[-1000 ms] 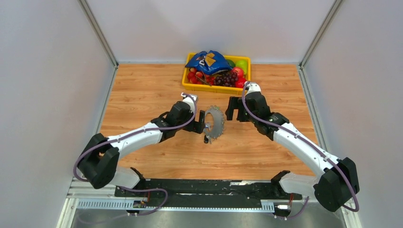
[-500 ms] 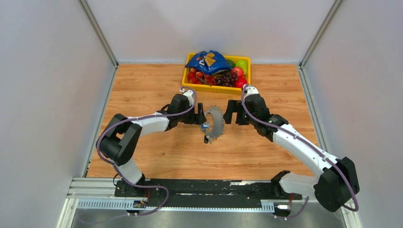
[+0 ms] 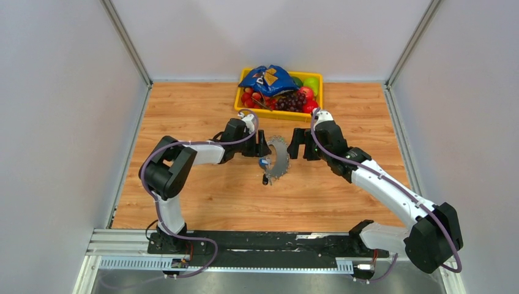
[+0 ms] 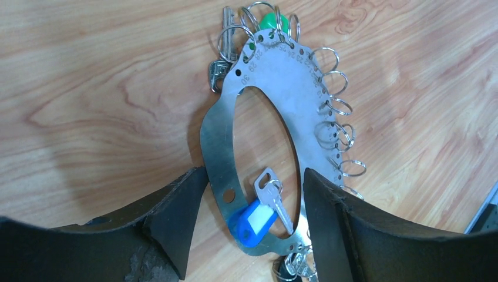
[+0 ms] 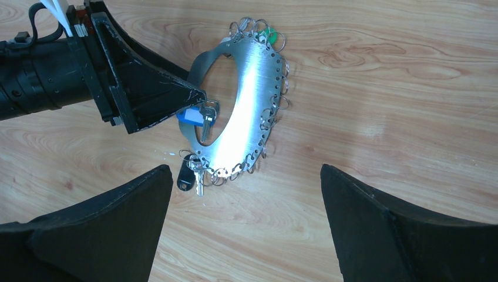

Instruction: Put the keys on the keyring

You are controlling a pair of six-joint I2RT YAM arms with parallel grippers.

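On the table, the left claw straddles the keyring at its blue-tagged key, grip unclear; the released right claw likely must steady the keyring next.

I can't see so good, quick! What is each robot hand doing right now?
Left gripper: closing around the keyring, not gripping it yet.
Right gripper: open, holding nothing.

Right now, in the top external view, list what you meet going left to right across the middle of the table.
left gripper → keyring → right gripper
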